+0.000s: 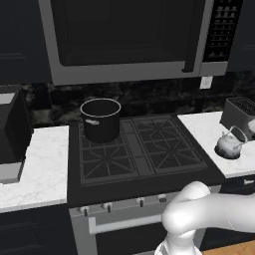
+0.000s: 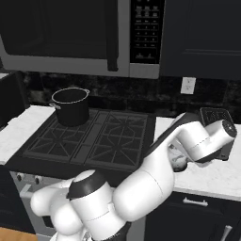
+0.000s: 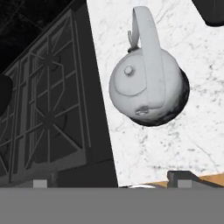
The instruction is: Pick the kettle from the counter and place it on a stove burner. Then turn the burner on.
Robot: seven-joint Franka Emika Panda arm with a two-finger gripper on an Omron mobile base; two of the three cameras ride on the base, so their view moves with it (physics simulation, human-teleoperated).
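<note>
The small silvery kettle stands upright on the white marble counter, at 3 o'clock from the stove burner. Its arched handle is raised. The black grate is bare.

Arm hid most of the kettle; toaster, possibly, was cut by frame edge.

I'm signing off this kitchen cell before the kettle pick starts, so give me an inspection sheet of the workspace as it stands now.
Surface: white marble counter on both sides of the black cooktop.
Job's things: kettle upright on the right counter, not gripped; stove burner nearest it bare.
Clutter: black pot on the rear left burner; toaster behind the kettle.
Grippers: gripper open, above the kettle.
Cables: nothing seen.
Surroundings: microwave overhead, wall outlet, dark cabinets.
</note>
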